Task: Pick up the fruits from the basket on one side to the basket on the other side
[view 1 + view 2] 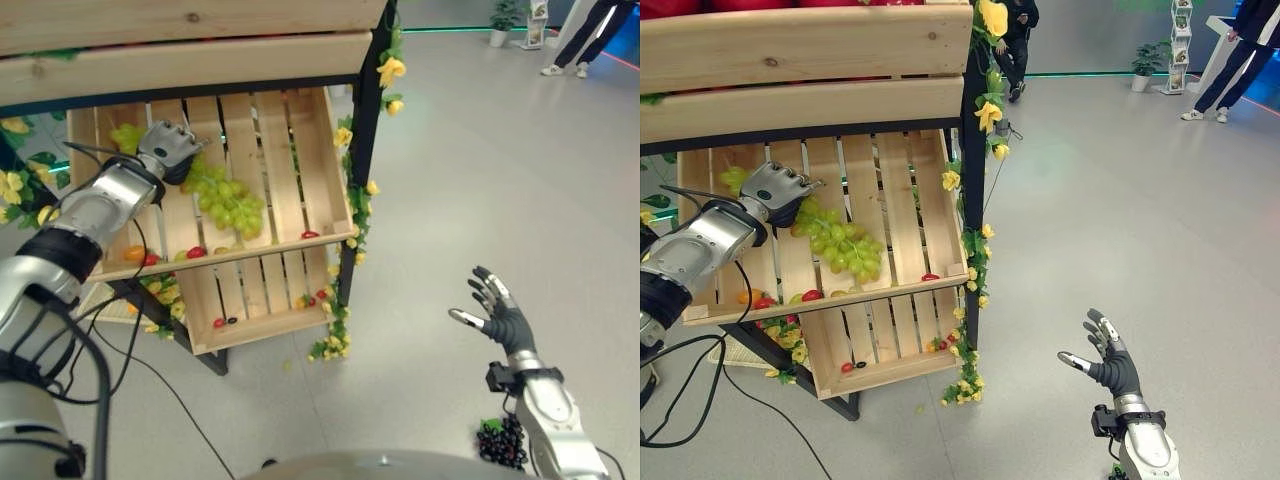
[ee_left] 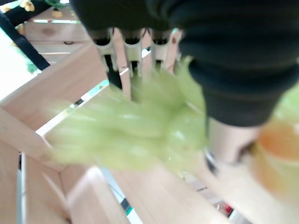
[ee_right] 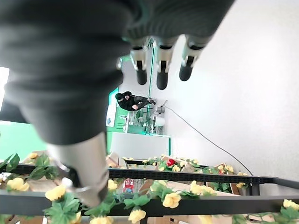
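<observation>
1. The big bunch of light green grapes lies on the sloping boards of the upper wooden slatted crate on the stand. The left hand has its fingers mostly open over the top end of the bunch.
2. The left wrist view looks from very close. There the green grapes spread out just under the hand's fingers, and an orange round fruit sits beside the thumb.
3. The two eye views show more. At the low front edge of the upper crate lie small fruits: an orange one, a red one and another small red one.
4. The lower wooden slatted crate holds small red fruits at its front edge too.
5. A bunch of dark purple grapes lies on the grey floor close by the right arm.
6. The right hand is held up in the air over the floor, well away from the stand. Its fingers are spread apart and hold nothing.
7. The black frame of the stand has yellow flowers with green leaves all along it.
8. A person's legs show far off, near a potted plant.
</observation>
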You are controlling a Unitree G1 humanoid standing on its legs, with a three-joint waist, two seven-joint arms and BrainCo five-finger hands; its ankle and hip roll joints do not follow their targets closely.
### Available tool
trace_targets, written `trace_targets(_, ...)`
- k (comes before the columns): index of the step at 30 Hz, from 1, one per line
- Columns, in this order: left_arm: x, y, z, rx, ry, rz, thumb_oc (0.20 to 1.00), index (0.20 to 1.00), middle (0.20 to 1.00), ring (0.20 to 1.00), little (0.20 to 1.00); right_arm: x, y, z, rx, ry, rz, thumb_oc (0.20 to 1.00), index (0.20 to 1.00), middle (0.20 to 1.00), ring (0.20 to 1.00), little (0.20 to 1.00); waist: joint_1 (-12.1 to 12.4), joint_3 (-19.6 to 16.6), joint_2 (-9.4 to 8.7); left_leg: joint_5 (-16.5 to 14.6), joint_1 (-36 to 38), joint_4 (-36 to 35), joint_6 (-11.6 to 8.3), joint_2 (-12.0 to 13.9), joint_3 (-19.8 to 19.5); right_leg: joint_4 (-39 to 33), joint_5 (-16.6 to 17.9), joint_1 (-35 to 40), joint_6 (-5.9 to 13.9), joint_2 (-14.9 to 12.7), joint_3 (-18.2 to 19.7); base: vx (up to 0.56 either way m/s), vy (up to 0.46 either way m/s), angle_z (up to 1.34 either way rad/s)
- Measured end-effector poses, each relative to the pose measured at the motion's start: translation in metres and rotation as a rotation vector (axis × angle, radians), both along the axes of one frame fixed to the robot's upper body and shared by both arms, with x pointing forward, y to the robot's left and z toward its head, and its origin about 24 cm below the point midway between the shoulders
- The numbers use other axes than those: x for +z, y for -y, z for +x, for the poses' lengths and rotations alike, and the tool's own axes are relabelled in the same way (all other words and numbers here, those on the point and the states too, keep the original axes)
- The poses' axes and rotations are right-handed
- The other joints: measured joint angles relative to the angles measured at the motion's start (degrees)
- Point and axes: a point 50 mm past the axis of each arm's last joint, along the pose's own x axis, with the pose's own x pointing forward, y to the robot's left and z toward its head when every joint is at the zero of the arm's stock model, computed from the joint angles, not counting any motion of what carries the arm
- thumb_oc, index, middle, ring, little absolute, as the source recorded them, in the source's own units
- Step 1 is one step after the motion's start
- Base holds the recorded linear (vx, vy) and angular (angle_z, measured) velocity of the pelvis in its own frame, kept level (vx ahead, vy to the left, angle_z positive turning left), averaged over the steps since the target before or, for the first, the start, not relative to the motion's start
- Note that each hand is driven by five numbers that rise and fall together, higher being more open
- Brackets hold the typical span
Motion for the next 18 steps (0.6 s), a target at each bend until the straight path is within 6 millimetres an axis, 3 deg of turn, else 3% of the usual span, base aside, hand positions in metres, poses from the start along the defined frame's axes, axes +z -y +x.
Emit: trace_targets(18, 0.0052, 0.0069, 0.0002, -0.018, 0.010, -0.020, 1.000, 1.000, 1.000, 1.000, 1.000, 0.0008, 0.0016, -0.0006, -0.011, 0.003, -0.004, 1.000, 1.000, 1.000, 1.000, 1.000, 0.1, 1.9, 0.07, 0.0, 0.0, 0.0, -0.03, -0.1, -0.7, -0.4, 0.0, 0.8, 0.00, 0.0, -1.3, -0.01, -0.003, 0.03)
